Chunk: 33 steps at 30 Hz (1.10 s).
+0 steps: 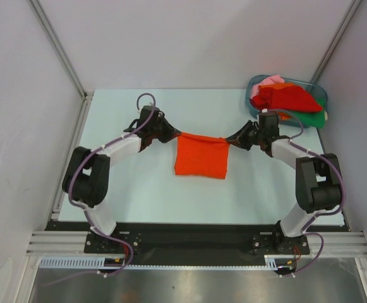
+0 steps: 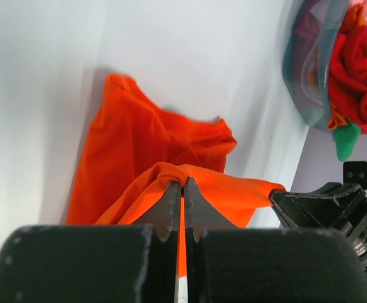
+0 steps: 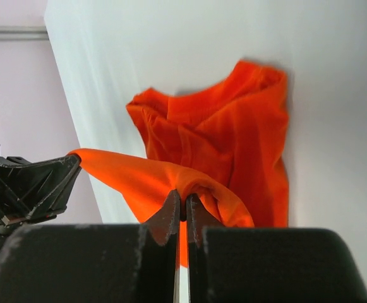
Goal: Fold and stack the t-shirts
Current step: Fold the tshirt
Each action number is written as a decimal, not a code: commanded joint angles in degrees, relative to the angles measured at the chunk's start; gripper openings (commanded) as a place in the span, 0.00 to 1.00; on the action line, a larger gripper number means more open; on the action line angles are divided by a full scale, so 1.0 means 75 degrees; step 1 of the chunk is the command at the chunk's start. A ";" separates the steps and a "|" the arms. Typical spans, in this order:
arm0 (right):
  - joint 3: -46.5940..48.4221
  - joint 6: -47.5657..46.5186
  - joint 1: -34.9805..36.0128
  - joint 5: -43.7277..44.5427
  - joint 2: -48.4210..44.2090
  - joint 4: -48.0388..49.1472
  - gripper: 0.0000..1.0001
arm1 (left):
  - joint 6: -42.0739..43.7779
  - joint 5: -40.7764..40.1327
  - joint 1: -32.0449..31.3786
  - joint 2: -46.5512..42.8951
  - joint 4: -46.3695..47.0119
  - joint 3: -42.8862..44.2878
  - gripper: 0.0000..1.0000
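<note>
Orange t-shirt [image 1: 201, 158] pinched, stretched btwn L fingers [image 2: 166, 211] & R fingers [image 3: 167, 219].

no readable text, labels or numbers

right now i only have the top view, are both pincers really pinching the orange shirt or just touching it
Observer: The left wrist camera shows the left pincer shut on a bunched fold of the orange shirt.
Operator: and the right one
Observer: Its own camera shows the right pincer shut on a fold too, with the shirt's edge stretched across to the other arm.
Operator: is the rest of it flat
Observer: No. Below the held edge the cloth is creased and rumpled, and it looks to rest against the table.
</note>
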 commanded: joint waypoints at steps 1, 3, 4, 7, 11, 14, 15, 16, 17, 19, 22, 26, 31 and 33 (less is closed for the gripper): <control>0.0635 -0.0260 -0.0241 -0.0178 0.0386 0.0400 0.00 | 0.0378 0.0295 0.0229 0.0553 0.0048 0.0821 0.00; 0.0731 -0.0213 -0.0300 -0.0237 0.0667 0.0540 0.00 | 0.0355 0.0260 0.0252 0.0788 0.0140 0.0869 0.00; 0.0777 -0.0213 -0.0335 -0.0318 0.0784 0.0611 0.00 | 0.0343 0.0190 0.0264 0.0835 0.0141 0.0916 0.00; 0.1082 -0.0248 -0.0370 -0.0599 0.1311 0.0623 0.00 | 0.0215 0.0143 0.0346 0.1057 0.0234 0.0975 0.00; 0.1199 -0.0248 -0.0393 -0.0717 0.1757 0.0857 0.00 | 0.0179 0.0178 0.0486 0.1432 0.0246 0.1267 0.00; 0.1340 -0.0294 -0.0405 -0.0706 0.1992 0.0974 0.01 | 0.0214 0.0248 0.0533 0.1749 0.0234 0.1560 0.00; 0.1398 -0.0295 -0.0428 -0.0694 0.2108 0.0951 0.01 | 0.0238 0.0260 0.0533 0.1819 0.0246 0.1642 0.00; 0.1434 -0.0295 -0.0440 -0.0694 0.2179 0.0974 0.01 | 0.0249 0.0237 0.0533 0.1982 0.0235 0.1817 0.00; 0.1469 -0.0272 -0.0452 -0.0706 0.2226 0.0975 0.01 | 0.0307 0.0248 0.0545 0.2065 0.0176 0.1900 0.00; 0.1575 -0.0225 -0.0476 -0.0729 0.2355 0.0963 0.02 | 0.0320 0.0412 0.0580 0.2380 0.0048 0.2215 0.00; 0.1633 -0.0189 -0.0476 -0.0694 0.2448 0.1080 0.05 | 0.0296 0.0553 0.0674 0.2593 -0.0059 0.2381 0.00; 0.2205 -0.0667 -0.0662 -0.0578 0.2777 0.0660 0.26 | 0.0645 0.0016 0.0802 0.2698 -0.0338 0.2590 0.09; 0.2629 -0.2109 -0.0991 0.0347 0.2544 -0.0486 0.47 | 0.2040 -0.0548 0.0990 0.2536 -0.1557 0.3435 0.34; 0.2467 -0.2461 -0.0968 0.0594 0.2018 -0.0702 0.47 | 0.2603 -0.0328 0.0979 0.2186 -0.1629 0.3448 0.41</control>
